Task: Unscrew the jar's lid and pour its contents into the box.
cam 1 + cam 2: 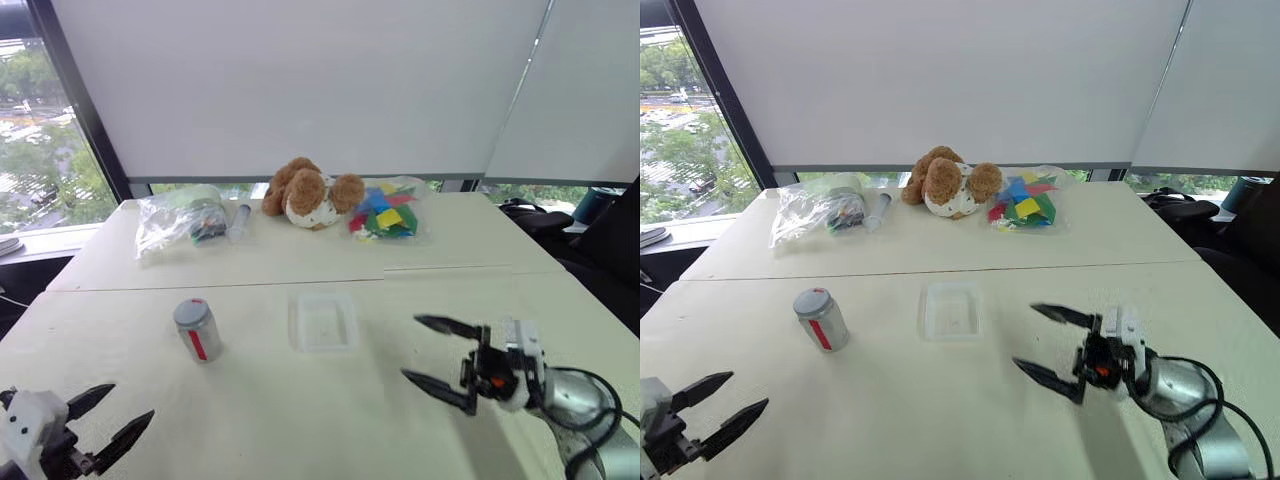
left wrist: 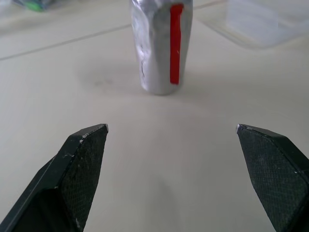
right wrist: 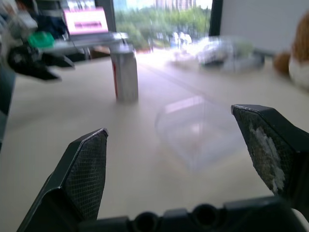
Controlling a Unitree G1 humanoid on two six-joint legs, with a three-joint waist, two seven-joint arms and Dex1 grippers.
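Your jar [image 1: 197,329] stands on the table [image 1: 300,420] with its long axis near upright, leaning a little so the top tips toward the window side; the red stripe on its side runs along that axis and faces you. The lid [image 1: 190,312] sits on top, grey and flat, as wide as the jar itself. Take the jar as your landmark: the box [image 1: 323,322] lies flat on the table just to its right, apart from it, its long side running away from you. The box looks almost bare — whether the faint specks on its floor are anything, you cannot tell — and you cannot see into the jar through its opaque, silvery wall. Your left gripper [image 1: 105,420] hangs nearer to you than the jar and to its left, well short of it, fingers spread wide with nothing between them; from the wrist the jar shows straight ahead in the gap between the two tips. Your right gripper [image 1: 428,351] is to the right of the jar, past the box, and points back toward them both, its fingers also wide apart and holding nothing. Beyond the jar, along the far side of the table, lie a clear bag of odds and ends [image 1: 180,222], a stuffed toy dog [image 1: 310,193] and — furthest right — a clear bag of coloured blocks [image 1: 388,212].
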